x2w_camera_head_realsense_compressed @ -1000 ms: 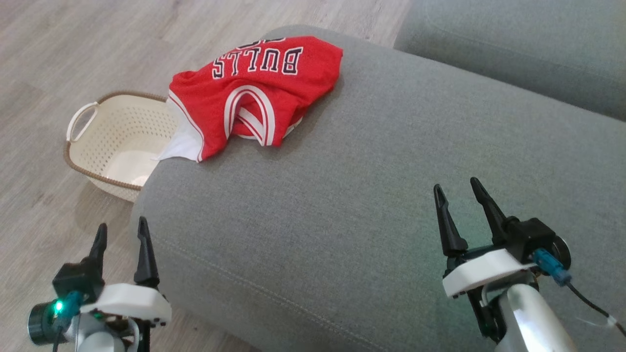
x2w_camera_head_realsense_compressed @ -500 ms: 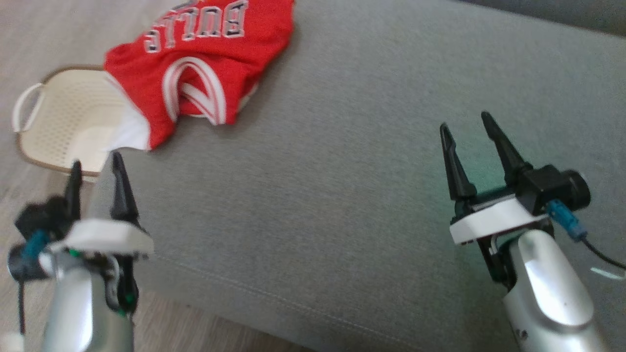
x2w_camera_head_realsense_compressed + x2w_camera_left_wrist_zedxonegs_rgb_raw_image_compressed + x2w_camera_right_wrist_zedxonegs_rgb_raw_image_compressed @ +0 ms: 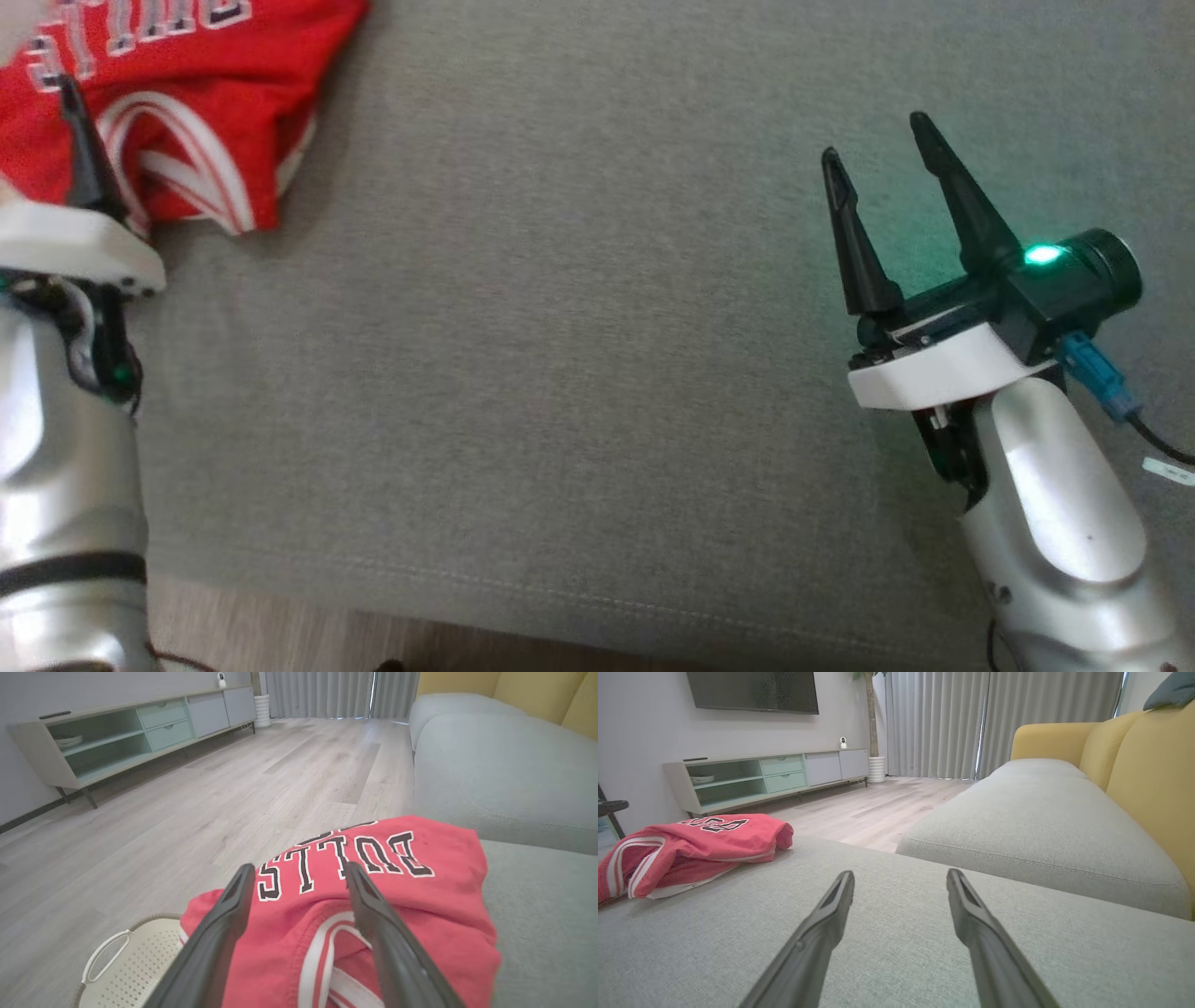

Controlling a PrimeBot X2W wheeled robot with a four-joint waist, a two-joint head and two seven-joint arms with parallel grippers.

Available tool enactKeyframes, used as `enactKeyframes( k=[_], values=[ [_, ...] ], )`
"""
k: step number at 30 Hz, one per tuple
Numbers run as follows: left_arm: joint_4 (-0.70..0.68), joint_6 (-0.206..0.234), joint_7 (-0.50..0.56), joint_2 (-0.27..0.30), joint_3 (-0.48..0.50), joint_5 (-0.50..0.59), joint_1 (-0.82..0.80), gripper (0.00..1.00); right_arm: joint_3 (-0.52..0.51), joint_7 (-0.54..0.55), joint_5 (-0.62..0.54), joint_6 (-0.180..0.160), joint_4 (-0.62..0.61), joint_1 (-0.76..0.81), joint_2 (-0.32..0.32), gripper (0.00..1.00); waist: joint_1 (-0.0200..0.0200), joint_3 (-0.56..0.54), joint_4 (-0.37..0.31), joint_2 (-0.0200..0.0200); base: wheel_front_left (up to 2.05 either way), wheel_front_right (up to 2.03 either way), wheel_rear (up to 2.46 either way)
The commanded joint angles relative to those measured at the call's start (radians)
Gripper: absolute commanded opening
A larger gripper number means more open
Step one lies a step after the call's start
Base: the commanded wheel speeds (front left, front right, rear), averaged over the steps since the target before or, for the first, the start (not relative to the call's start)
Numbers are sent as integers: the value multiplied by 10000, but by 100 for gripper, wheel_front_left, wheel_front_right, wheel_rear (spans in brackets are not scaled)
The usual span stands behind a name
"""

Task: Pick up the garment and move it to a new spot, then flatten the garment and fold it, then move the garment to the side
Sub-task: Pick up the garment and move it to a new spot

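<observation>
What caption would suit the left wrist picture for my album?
Left gripper, jaws open, aimed at a crumpled red jersey on a grey sofa.

Garment [image 3: 201, 93] partly beyond head-view edge

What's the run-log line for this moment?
phase: pre-grasp | left claw: open, empty, at jersey | right claw: open, above sofa | jersey: crumpled on sofa edge, basket nearby

Jersey [image 3: 187, 112] red cloth, matt, w/ white trim; sofa [image 3: 560, 327] coarse grey woven fabric; floor [image 3: 187, 802] pale smooth wood planks; basket [image 3: 135, 970] cream perforated plastic; right pincer [image 3: 873, 135] matt black plastic, forearm [image 3: 1055, 485] glossy silver.
</observation>
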Motion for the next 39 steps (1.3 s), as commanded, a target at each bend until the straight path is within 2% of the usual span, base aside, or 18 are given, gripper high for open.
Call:
enactKeyframes(
  k=[1, 10, 12, 13, 14, 19, 27, 32, 39],
  values=[
    [-85, 105, -36, 602, 321, 104, -206, 100, 249, 17, 30, 75, -354, -125, 90, 100, -1, 293, -304, 0, 0, 0, 0],
    [2295, 873, 731, 996, 76, 429, -1610, 100, 401, 34, 91, 75, -513, -313, 78, 100, -1, 703, -665, 0, 0, 0, 0],
    [2678, 932, 798, 1009, 54, 413, -1721, 100, 460, 26, 106, 75, -459, -337, 106, 100, -1, 696, -726, 0, 0, 0, 0],
    [2839, 950, 786, 1019, 56, 391, -1763, 69, 472, 20, 125, 75, -423, -346, 131, 100, -1, 677, -753, 0, 0, 0, 0],
    [2999, 918, 781, 1028, 37, 374, -1793, 0, 473, 12, 146, 75, -381, -352, 160, 100, -1, 642, -777, 0, 0, 0, 0],
    [3319, 702, 382, 1092, -27, 261, -2028, 0, 370, -47, 212, 75, -175, -283, 258, 100, -1, 348, -858, 0, 0, 0, 0],
    [2157, 119, -59, 937, -609, 424, -2573, 0, 133, -130, 363, 75, 212, 67, 476, 100, -1, -500, -1110, 0, 0, 0, 0],
    [926, -188, -72, 412, -1102, 442, -2560, 0, -13, -143, 427, 75, 218, 270, 635, 100, -1, -978, -1515, 0, 0, 0, 0],
    [91, -410, -74, -456, -1753, 300, -2161, 0, -20, -145, 551, 75, 157, 514, 756, 100, -1, -1345, -2195, 0, 0, 0, 0]
  ],
)
